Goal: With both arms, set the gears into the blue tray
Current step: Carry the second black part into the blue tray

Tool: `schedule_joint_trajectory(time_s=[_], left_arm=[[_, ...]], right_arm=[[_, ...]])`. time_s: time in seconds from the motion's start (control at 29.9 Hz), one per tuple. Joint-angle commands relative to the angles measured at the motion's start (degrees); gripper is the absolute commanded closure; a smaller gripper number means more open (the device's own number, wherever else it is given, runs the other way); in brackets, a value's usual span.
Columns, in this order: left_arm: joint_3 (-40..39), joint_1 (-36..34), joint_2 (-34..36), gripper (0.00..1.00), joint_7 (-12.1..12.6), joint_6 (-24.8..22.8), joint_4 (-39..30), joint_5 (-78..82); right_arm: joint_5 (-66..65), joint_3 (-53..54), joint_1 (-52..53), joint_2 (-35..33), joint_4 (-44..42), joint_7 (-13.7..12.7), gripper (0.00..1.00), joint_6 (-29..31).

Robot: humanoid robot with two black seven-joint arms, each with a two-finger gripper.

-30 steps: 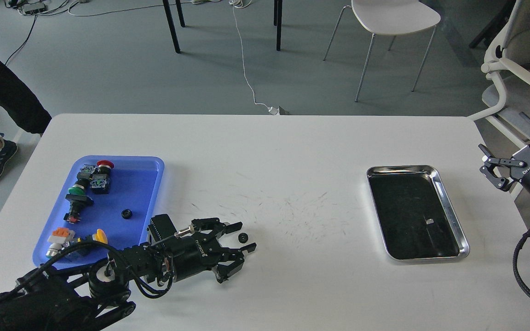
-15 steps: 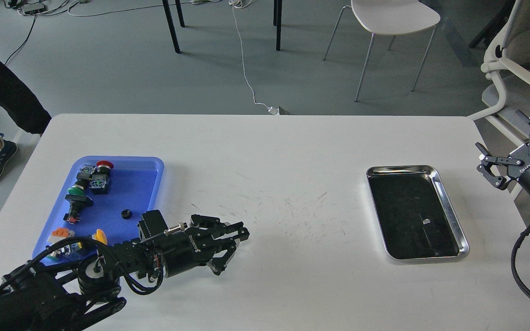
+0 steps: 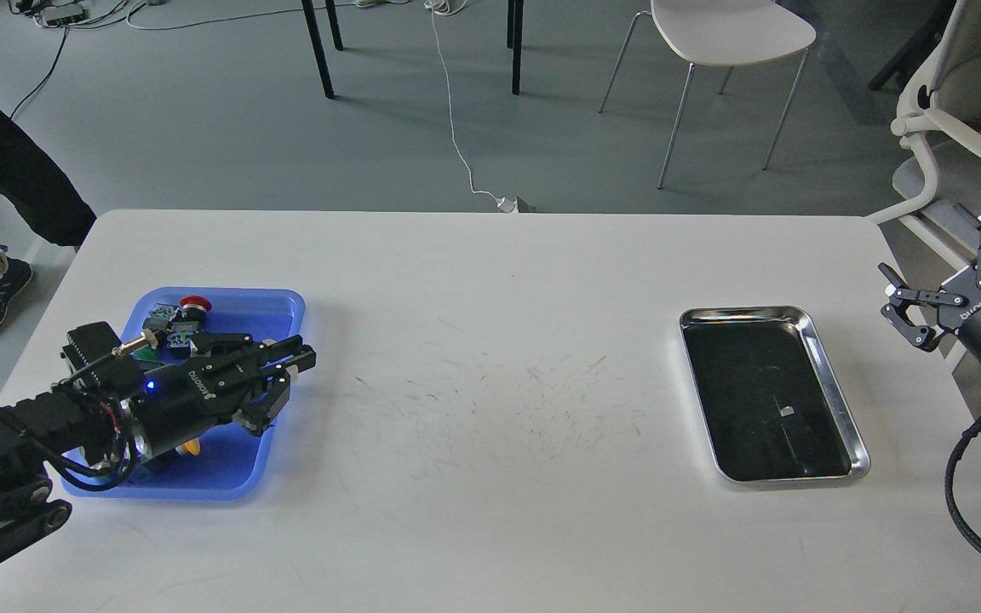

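The blue tray (image 3: 226, 466) lies at the table's left, holding push-button switches; the red-capped one (image 3: 193, 303) shows at its far end. My left gripper (image 3: 301, 358) hovers over the tray's right side, fingers pressed together and pointing right. A gear is pinched between them, and almost none of it shows. The arm covers most of the tray's middle, so I cannot see whether a gear lies there. My right gripper (image 3: 937, 266) is held off the table's right edge, open, with nothing between its fingers.
A shiny steel tray (image 3: 825, 362) with a dark bottom sits at the table's right and is empty. Chairs stand beyond the far edge and at the right. A person's legs are at the far left.
My left gripper shut on the gear lying mid-table, then swung left and back with it to above the blue tray. The right gripper barely moved.
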Motion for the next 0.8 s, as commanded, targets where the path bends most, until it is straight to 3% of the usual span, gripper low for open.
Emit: schedule_joint_trajectory(time_s=[0.0, 0.27, 0.77], left_arm=[[-0.07, 0.28, 0.12, 0.92, -0.25, 0.13, 5.52, -1.97], [0.46, 0.54, -0.23, 0.92, -0.25, 0.57, 12.30, -4.44], [0.89, 0.46, -4.53, 0.91, -0.25, 2.24, 13.09, -5.85]], right_arm=[[-0.05, 0.00, 0.00, 0.01, -0.01, 0.00, 0.06, 0.00], [-0.14, 0.00, 0.00, -0.08, 0.69, 0.00, 0.06, 0.00], [-0.23, 0.00, 0.00, -0.08, 1.40, 0.00, 0.06, 0.00]])
